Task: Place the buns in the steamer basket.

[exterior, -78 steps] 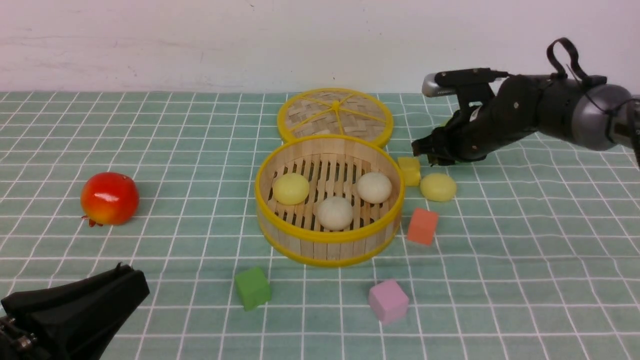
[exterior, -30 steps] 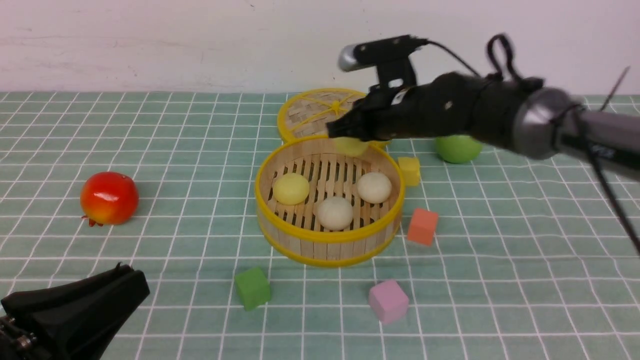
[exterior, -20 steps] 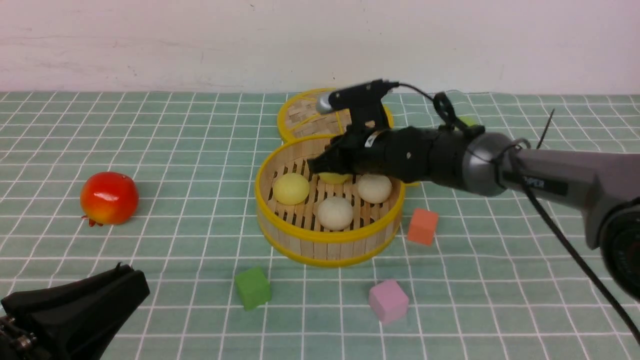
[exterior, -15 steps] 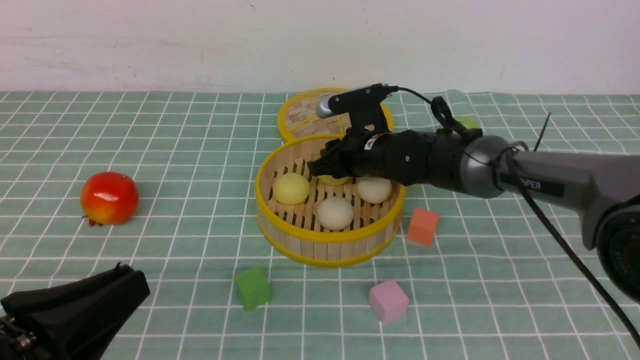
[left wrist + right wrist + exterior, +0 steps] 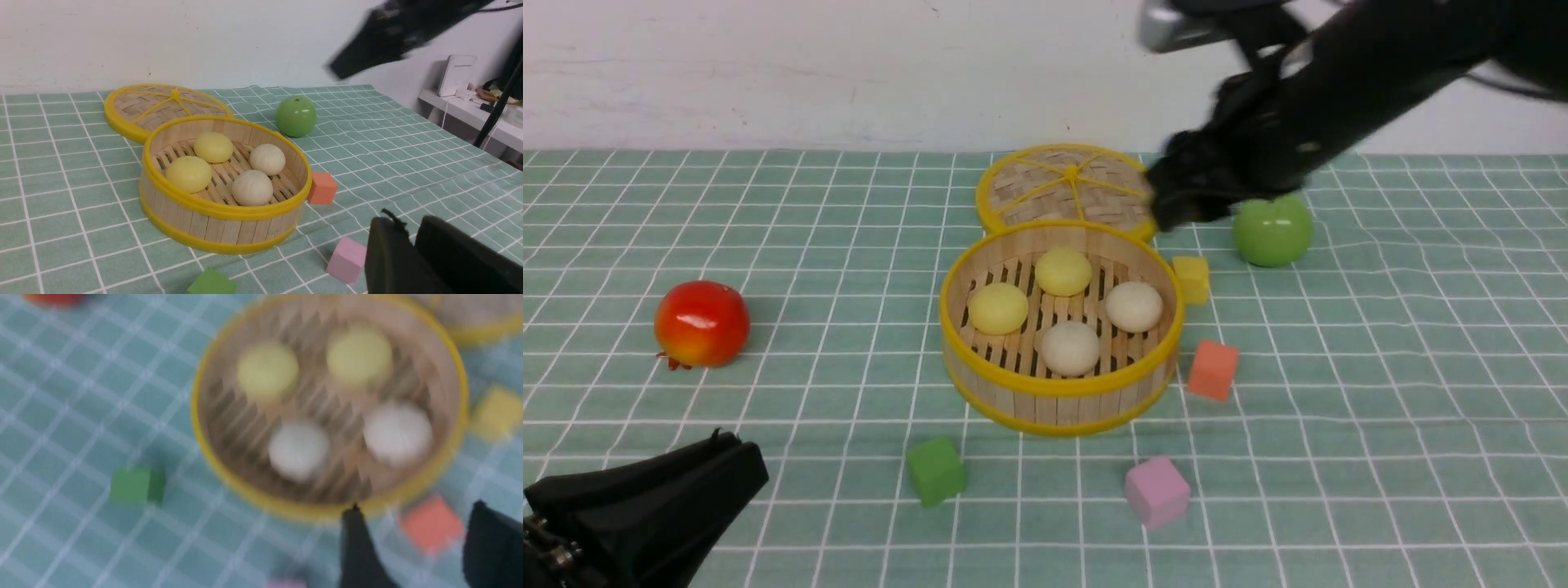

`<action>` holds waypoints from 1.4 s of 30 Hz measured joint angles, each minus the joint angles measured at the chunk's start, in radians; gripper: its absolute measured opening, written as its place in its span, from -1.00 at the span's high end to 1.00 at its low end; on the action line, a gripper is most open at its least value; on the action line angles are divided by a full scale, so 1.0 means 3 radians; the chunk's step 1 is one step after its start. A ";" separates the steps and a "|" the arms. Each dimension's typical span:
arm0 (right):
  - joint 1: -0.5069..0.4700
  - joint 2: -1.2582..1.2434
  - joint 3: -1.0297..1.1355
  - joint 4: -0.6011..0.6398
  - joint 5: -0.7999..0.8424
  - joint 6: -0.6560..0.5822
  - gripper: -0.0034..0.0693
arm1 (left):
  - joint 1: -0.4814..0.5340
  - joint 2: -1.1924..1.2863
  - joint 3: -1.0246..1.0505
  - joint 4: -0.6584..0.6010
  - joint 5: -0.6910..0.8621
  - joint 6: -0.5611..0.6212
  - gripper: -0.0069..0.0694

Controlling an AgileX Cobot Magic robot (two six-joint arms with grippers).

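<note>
Steamer basket [image 5: 1058,404]: I saw a round, shallow bamboo basket with an upright wall of wooden strips, a slatted floor and yellow rims, sitting on the green checked cloth [image 5: 1380,392].
Buns [image 5: 1063,272]: I counted all four inside the basket, smooth little domes; two pale yellow ones on the basket's far and left side, two off-white ones on its near and right side, each apart from the next.
Lid [image 5: 1068,188]: flat, woven, yellow-rimmed, lying just behind the basket and touching its far wall.
Right gripper [image 5: 412,547]: raised above the cloth behind and to the right of the basket; in my right wrist view the two dark fingers stood well apart with nothing between them. That picture was badly blurred.
Left gripper [image 5: 412,245]: raised, well in front of the basket and to its left; I saw only a narrow slit between its black fingers, empty, and could not tell more.
Green apple [image 5: 1272,230]: glossy and round, to the right of the lid.
Cubes: a yellow cube [image 5: 1192,278] touched the basket's right wall; an orange cube [image 5: 1214,370] sat just right of it; a green cube [image 5: 936,470] and a pink cube [image 5: 1157,491] lay in front.
Red fruit [image 5: 702,323]: shiny and round, far left of the basket.
</note>
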 joint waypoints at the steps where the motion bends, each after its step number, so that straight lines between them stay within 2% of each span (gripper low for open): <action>1: 0.0000 -0.0207 0.0084 -0.0102 0.0254 0.0113 0.20 | 0.0000 0.0000 0.0000 0.0000 0.0000 0.0000 0.56; 4: 0.0000 -0.0597 0.0317 -0.0138 0.0576 0.0270 0.60 | 0.0000 0.0000 0.0000 0.0000 0.0019 0.0000 0.55; 5: 0.0000 -0.0624 0.0317 -0.0138 0.0576 0.0270 0.60 | 0.0000 0.0000 0.0000 0.0000 0.0023 0.0000 0.55; 6: 0.0000 -0.0874 0.0491 -0.0131 0.0676 0.0343 0.79 | 0.0000 0.0000 0.0000 0.0000 0.0030 0.0000 0.55; 8: 0.0000 -0.1130 0.0668 -0.0111 0.0783 0.0380 0.92 | 0.0000 0.0000 0.0000 0.0000 0.0030 0.0000 0.54; 12: 0.0000 -0.1600 0.0918 0.0001 0.0899 0.0407 0.96 | 0.0000 0.0000 0.0000 0.0000 0.0037 0.0000 0.53; 21: 0.0000 -0.2223 0.0948 0.0043 0.0935 0.0407 0.96 | 0.0000 0.0000 0.0000 0.0000 0.0040 0.0000 0.53; 26: -0.0084 -0.2521 0.1187 -0.0229 0.0890 0.0324 0.96 | 0.0000 0.0000 0.0000 0.0000 0.0040 0.0000 0.53; 28: -0.0325 -0.2880 0.1698 -0.0285 0.0705 0.0306 0.96 | 0.0000 0.0000 0.0000 0.0000 0.0040 0.0000 0.53; 30: -0.0588 -0.3330 0.2324 -0.0360 0.0226 0.0303 0.95 | 0.0000 0.0003 0.0000 0.0000 0.0043 0.0000 0.52; 31: -0.0614 -0.3431 0.2392 -0.0371 0.0120 0.0303 0.95 | 0.0000 0.0003 0.0000 0.0000 0.0043 0.0000 0.52; 32: -0.0796 -0.3855 0.2966 -0.0409 -0.0272 0.0303 0.96 | 0.0000 0.0003 0.0000 0.0000 0.0048 0.0000 0.52; 36: -0.1074 -0.4731 0.4301 -0.0536 -0.1262 0.0303 0.95 | 0.0000 0.0003 0.0000 0.0000 0.0048 0.0000 0.51; 38: -0.1134 -0.5025 0.4717 -0.0591 -0.1480 0.0303 0.95 | 0.0000 0.0003 0.0000 0.0000 0.0048 0.0000 0.50; 39: -0.1193 -0.5384 0.5162 -0.0646 -0.1642 0.0306 0.95 | 0.0000 0.0003 0.0000 0.0000 0.0051 0.0000 0.50; 42: -0.1240 -0.5650 0.5577 -0.0654 -0.1731 0.0324 0.95 | 0.0000 0.0003 0.0000 0.0000 0.0051 0.0000 0.50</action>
